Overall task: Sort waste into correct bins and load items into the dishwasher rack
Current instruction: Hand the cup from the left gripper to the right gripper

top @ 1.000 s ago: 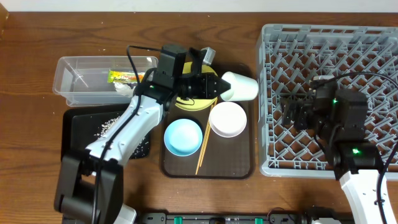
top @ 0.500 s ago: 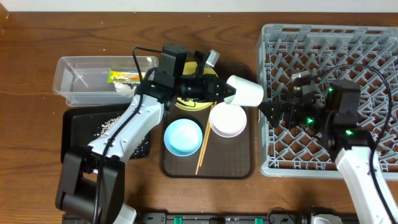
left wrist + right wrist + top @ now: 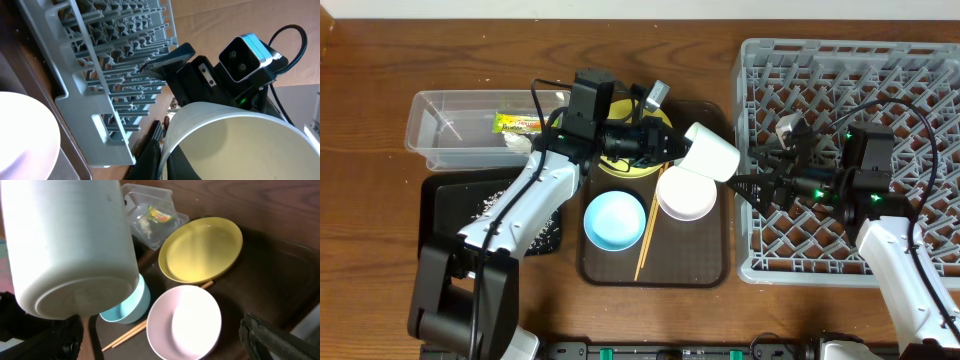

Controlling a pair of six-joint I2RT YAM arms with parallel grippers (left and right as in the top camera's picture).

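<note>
The left gripper is clamped on the rim of the cup, which lies sideways in the air above the tray, base pointing right. The right gripper, jaws wide, waits just beyond that base, at the rack edge.

In view are one cup, one plate, one blue bowl, one white bowl, two chopsticks, one rack, one tub, one black tray and one brown tray.

The cup at the upper left of the right wrist view looks matt and faintly ridged, the yellow plate and white bowl glossy and smooth, the grey rack hard plastic, and the table grained, polished wood.
</note>
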